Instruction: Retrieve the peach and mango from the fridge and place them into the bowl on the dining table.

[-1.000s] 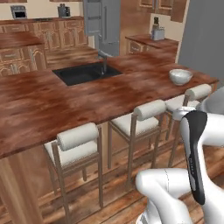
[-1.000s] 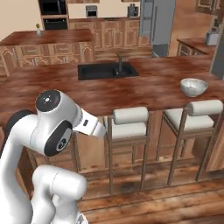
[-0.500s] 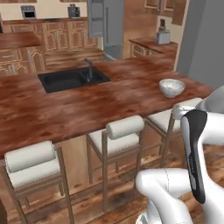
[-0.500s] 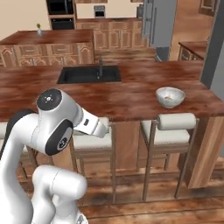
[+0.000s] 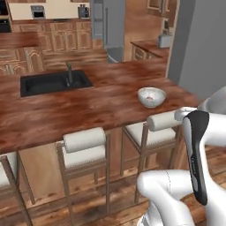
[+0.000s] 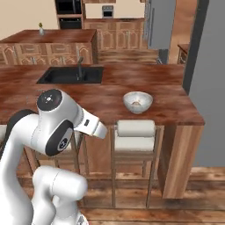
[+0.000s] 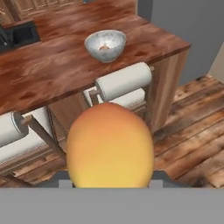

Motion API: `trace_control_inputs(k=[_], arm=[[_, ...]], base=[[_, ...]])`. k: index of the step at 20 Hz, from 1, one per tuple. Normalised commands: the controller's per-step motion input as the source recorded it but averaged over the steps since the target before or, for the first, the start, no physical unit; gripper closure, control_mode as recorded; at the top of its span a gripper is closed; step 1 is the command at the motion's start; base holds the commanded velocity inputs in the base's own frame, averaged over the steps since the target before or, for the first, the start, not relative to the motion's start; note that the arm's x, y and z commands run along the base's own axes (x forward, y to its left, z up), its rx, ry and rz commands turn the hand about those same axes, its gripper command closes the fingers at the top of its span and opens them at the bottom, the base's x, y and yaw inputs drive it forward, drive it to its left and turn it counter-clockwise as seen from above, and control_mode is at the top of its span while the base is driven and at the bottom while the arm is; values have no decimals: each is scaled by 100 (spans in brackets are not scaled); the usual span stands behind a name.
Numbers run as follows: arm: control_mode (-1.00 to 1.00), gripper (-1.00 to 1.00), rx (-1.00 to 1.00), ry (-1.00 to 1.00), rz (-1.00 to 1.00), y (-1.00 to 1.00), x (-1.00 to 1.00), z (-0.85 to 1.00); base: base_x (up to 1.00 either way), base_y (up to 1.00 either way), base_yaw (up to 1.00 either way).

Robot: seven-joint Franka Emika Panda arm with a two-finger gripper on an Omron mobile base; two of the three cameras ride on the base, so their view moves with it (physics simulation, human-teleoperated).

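The gripper (image 7: pixel 109 186) is clamping the mango (image 7: pixel 109 146), a yellow-orange fruit blushing red on top, and holding it out over the wooden floor in front of a white-cushioned stool (image 7: pixel 124 82). Beyond the stool, the speckled bowl (image 5: pixel 151 96) is sitting on the reddish-brown dining table (image 5: pixel 88 106) near its corner, with something small and reddish, apparently the peach (image 5: pixel 151 95), lying inside it. The black sink (image 5: pixel 52 82) is sitting well apart from the bowl, farther along the table, and the grey fridge (image 5: pixel 108 27) is standing in the background.
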Motion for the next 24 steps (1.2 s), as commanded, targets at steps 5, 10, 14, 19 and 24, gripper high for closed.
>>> trace_control_inputs(k=[5,10,14,19,24], arm=[[100,100,0,0,0,0,0,0],[100,100,0,0,0,0,0,0],[100,100,0,0,0,0,0,0],[100,100,0,0,0,0,0,0],[100,100,0,0,0,0,0,0]], base=[[79,-82,27],[100,-42,41],[99,-35,56],[85,-39,62],[46,-26,59]])
